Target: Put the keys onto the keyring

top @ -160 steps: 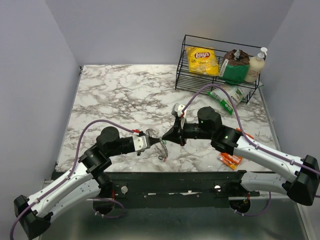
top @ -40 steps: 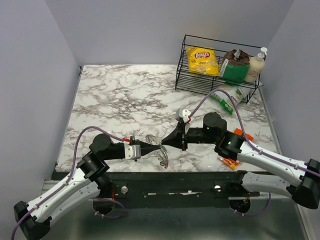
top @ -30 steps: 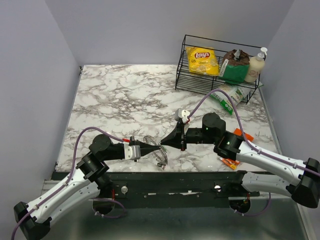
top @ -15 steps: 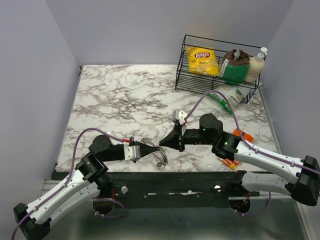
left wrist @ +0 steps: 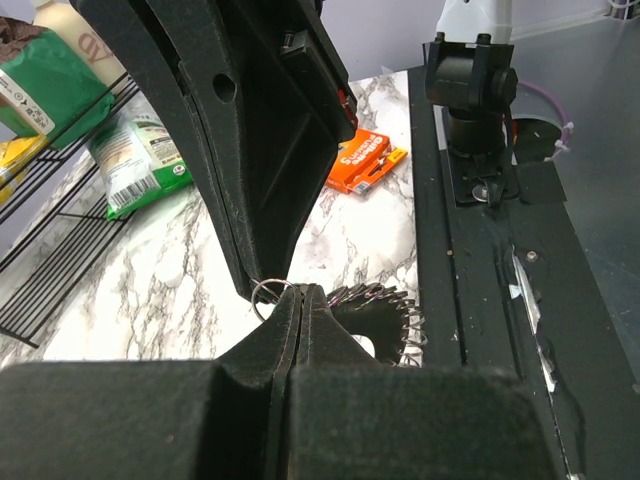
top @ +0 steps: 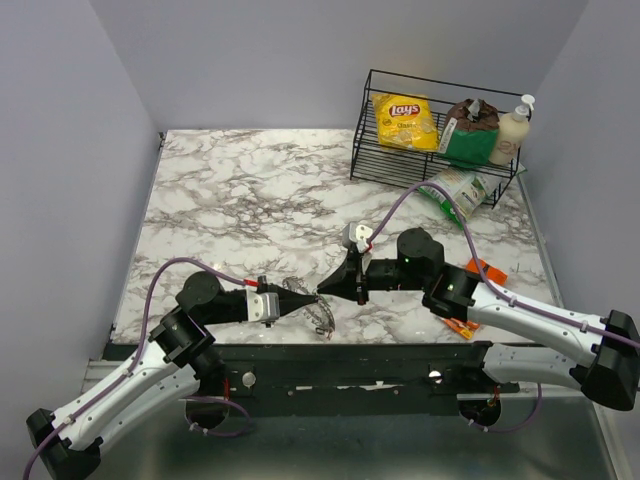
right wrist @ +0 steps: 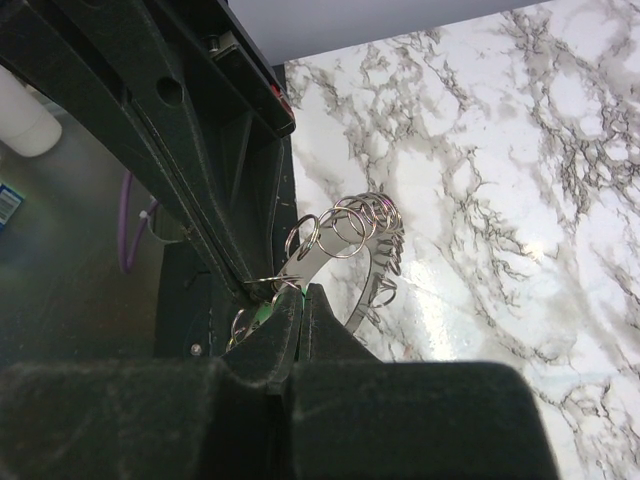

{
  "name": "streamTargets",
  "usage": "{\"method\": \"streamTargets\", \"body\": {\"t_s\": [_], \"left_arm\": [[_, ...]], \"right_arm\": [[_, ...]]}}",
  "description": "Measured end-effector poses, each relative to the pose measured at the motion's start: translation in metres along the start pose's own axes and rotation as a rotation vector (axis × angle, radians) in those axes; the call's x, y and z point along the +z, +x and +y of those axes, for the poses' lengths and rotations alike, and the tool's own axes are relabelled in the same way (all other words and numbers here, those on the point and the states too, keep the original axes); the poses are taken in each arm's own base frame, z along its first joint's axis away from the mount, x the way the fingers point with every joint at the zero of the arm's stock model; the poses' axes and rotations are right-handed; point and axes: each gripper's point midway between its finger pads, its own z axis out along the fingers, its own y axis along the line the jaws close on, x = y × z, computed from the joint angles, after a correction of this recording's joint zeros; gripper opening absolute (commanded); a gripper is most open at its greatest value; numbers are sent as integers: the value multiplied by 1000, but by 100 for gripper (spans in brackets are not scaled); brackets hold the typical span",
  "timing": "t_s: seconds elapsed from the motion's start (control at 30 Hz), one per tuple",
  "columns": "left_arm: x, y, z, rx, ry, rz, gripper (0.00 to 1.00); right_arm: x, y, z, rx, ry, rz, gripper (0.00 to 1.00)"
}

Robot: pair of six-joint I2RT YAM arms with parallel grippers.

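The keyring (top: 320, 312), a flat grey metal ring rimmed with small wire loops, hangs just above the table's front edge. It also shows as the keyring (left wrist: 385, 305) and the keyring (right wrist: 345, 255). My left gripper (top: 313, 294) (left wrist: 301, 292) is shut on one of its small loops. My right gripper (top: 323, 290) (right wrist: 304, 292) meets it tip to tip, shut on a pale green key (right wrist: 264, 312), of which only a green sliver shows. Any other keys are out of view.
A black wire basket (top: 372, 160) at the back right holds a yellow chip bag, a green packet and a bottle. A green packet (top: 455, 195) lies in front of it. An orange snack packet (top: 462, 320) (left wrist: 365, 160) lies under the right arm.
Both gripper tips, still pressed together, have drifted a little toward the front edge. The left arm's elbow has sunk slightly toward the front edge, and the keyring has moved along with it.
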Motion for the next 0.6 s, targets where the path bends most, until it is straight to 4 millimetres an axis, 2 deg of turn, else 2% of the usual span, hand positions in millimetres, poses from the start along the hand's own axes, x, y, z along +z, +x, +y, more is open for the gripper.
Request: {"method": "streamTargets", "body": {"t_s": [0.6], "left_arm": [[-1,5,-2,-12,4,14,0]], "right_arm": [[1,6,1,-36,-15,8,1]]}}
